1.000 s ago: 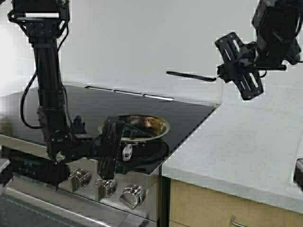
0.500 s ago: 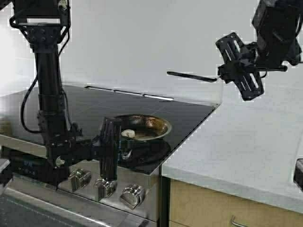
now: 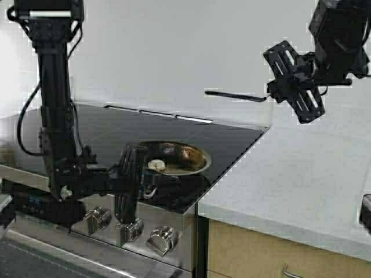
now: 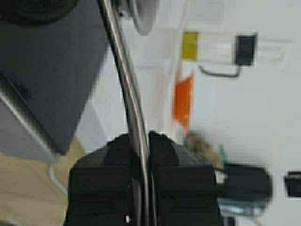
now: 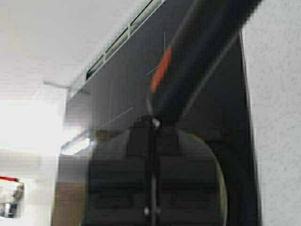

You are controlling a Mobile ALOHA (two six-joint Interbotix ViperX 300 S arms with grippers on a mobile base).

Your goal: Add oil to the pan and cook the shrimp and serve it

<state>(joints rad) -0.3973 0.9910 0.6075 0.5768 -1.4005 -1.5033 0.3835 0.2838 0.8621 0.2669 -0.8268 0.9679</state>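
Left gripper (image 3: pixel 152 184) clamps pan (image 3: pixel 177 157) handle on stove (image 3: pixel 232 139); shrimp (image 3: pixel 156 165) inside pan. Right gripper (image 3: pixel 268 92), raised above stove, pinches spatula (image 3: pixel 232 94).

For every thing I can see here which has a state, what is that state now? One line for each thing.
pan: on the black stovetop, its handle clamped in the left gripper.
shrimp: lying inside the pan, near the handle side.
left gripper: shut on the pan's handle, low at the stove's front edge.
right gripper: shut on a dark utensil, raised high.
dark utensil: held level in the air, above the stove's back corner.
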